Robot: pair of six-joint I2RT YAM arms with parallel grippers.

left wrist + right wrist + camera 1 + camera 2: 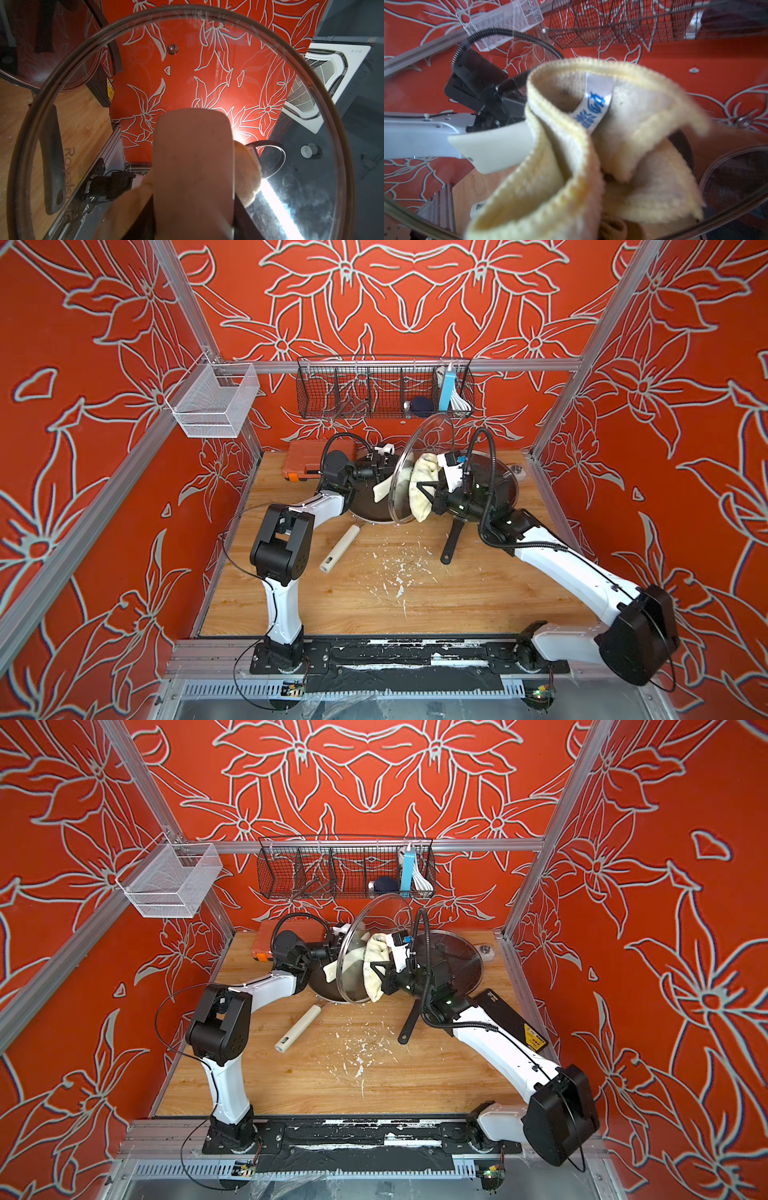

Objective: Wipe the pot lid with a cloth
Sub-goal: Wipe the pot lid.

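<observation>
My left pincer (375,467) grips the cream handle (381,489) of the clear round glass pot lid (429,433), held on edge above a dark frying pan (363,511). My right pincer (430,490) is clamped on the crumpled pale-yellow cloth (420,485), pressed against the glass. I judge the wiping about midway: smears (311,207) show on the glass in the left wrist view, so more passes remain. A black lidded pan (500,479) crowds my right arm; white crumbs (399,572) litter the wooden table (478,605).
</observation>
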